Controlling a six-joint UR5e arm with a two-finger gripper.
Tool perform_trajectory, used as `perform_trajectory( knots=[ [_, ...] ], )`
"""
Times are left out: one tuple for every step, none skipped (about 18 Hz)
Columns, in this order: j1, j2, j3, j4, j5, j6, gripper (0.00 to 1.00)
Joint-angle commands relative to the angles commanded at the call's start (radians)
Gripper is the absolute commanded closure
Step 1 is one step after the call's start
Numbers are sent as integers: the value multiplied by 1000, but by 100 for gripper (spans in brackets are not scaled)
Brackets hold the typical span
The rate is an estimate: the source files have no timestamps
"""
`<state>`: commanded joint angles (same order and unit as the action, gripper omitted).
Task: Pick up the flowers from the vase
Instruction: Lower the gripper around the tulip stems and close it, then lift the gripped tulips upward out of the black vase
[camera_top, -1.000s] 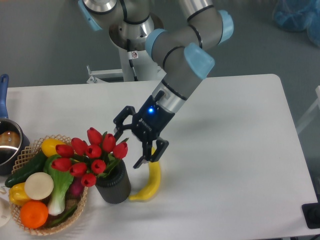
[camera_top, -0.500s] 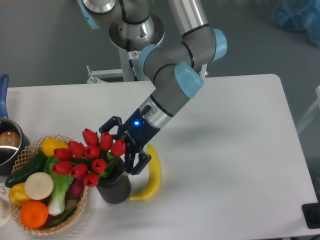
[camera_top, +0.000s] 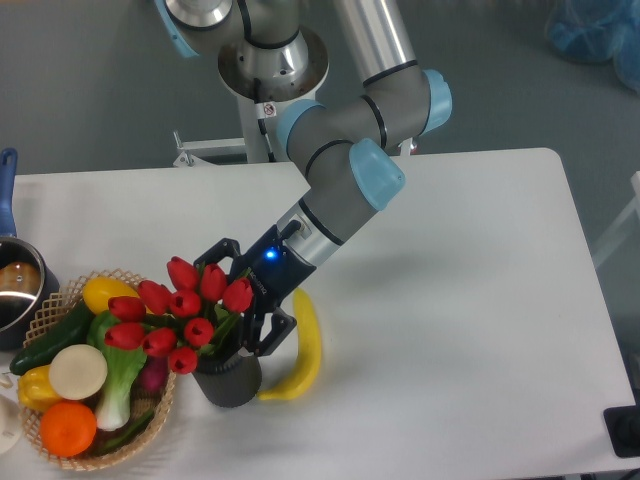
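One bunch of about ten red tulip buds with green leaves (camera_top: 185, 310) stands in one short dark matte cylinder vase (camera_top: 228, 377). One yellow banana (camera_top: 303, 350) lies on the white counter (camera_top: 450, 300). One woven wicker basket (camera_top: 150, 415) at the near left holds several pieces of produce, too overlapped to count exactly. One metal pot with a blue handle (camera_top: 12, 290) sits at the left edge.

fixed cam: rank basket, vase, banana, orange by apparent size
1. Basket, clearly the largest.
2. Banana and vase: too close to call. The banana is longer but thin, and the flowers and hand hide the vase's top.
3. Orange, the smallest.
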<state>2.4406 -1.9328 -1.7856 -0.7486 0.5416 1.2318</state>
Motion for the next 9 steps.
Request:
perform_trajectory(
  knots=[
    [0,0,0,0,-3,0,0],
    [0,0,3,0,-5,0,0],
    [2,0,5,0,-6,-2,5],
    [2,0,6,0,-6,-3,15],
    [2,0,6,0,-6,-3,23],
    [2,0,6,0,-6,-3,30],
    [2,0,6,0,-6,-2,32],
    [2,0,6,0,-6,-2,35],
    [2,0,6,0,-6,-3,40]
  ],
)
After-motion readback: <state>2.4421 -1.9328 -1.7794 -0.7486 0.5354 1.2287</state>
